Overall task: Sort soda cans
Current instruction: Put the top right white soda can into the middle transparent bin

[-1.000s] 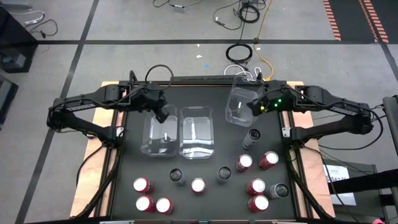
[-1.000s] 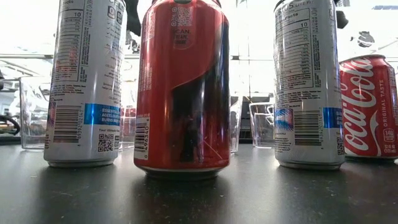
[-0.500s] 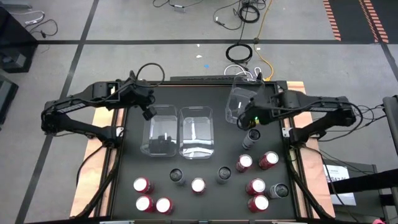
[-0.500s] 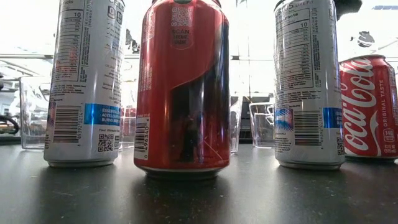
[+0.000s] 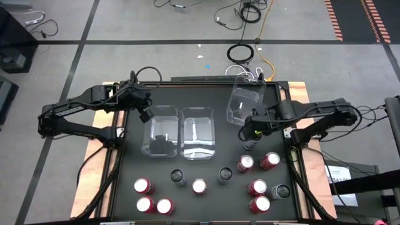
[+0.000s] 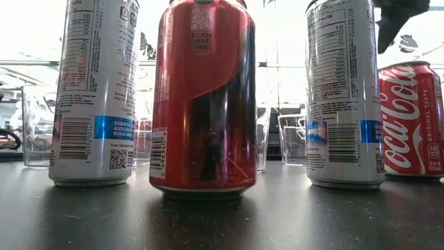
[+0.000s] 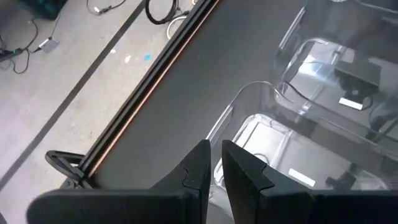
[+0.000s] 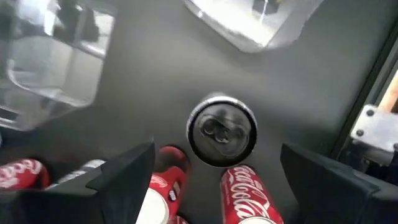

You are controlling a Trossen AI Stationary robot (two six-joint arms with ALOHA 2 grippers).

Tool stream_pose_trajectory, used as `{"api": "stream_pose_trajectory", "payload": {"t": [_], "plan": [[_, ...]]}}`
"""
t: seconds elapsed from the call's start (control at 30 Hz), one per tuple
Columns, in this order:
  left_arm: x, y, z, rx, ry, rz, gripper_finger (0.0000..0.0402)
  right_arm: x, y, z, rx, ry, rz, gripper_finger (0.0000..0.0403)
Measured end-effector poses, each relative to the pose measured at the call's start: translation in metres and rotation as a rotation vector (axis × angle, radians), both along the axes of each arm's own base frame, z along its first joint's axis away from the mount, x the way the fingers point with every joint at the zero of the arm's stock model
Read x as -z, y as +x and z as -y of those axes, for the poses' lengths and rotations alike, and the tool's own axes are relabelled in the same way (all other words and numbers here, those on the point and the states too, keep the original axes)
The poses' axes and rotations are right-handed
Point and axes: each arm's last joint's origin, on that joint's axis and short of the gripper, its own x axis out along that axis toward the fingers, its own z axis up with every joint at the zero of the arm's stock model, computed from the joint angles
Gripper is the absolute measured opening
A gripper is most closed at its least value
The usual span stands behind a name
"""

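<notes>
1. High view: you have a black tabletop [image 5: 206, 100] on a grey floor with cables [image 5: 244, 12] beyond the far edge. Three clear bins [image 5: 197, 132] stand at mid-table, all empty. The soda cans [image 5: 199, 185], red with silvery tops and dark ones, stand scattered along the near half.
2. High view: your left gripper [image 5: 146, 115] hangs at the far corner of the left bin; your right gripper [image 5: 250, 132] hovers directly over a dark can.
3. Low view: two silver-grey cans [image 6: 95, 90] flank a red can [image 6: 203, 97]; another red can [image 6: 411, 118] stands at the right edge.
4. Left wrist view: jaws nearly together, holding nothing, above the bin rim [image 7: 249, 93].
5. Right wrist view: jaws wide apart, either side of the dark-topped can [image 8: 222, 130], which stands upright just beside two red cans [image 8: 245, 193].
</notes>
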Motion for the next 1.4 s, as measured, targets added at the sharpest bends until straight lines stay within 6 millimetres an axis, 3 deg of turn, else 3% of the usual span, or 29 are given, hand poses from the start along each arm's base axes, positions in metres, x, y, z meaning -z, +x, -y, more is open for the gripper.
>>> {"api": "stream_pose_trajectory", "payload": {"t": [0.47, 0.7, 0.9, 1.17, 1.4], "plan": [[-0.001, 0.002, 0.001, -0.002, -0.057, 0.054, 0.0052, 0.057, -0.011, 0.001, 0.019, 0.035, 0.034, 0.0338], [-0.001, 0.002, 0.001, -0.022, -0.069, 0.067, 0.0052, 0.074, -0.010, 0.001, 0.019, 0.035, 0.036, 0.0338], [-0.001, 0.002, 0.001, -0.022, -0.069, 0.067, 0.0052, 0.078, -0.011, 0.002, 0.000, 0.019, 0.031, 0.0327], [-0.001, 0.003, 0.001, -0.021, -0.067, 0.072, 0.0052, 0.077, -0.011, 0.002, -0.001, -0.002, 0.037, 0.0242], [-0.001, 0.003, 0.001, -0.021, -0.067, 0.072, 0.0052, 0.069, -0.008, 0.002, 0.001, -0.009, 0.060, 0.0241]]}}
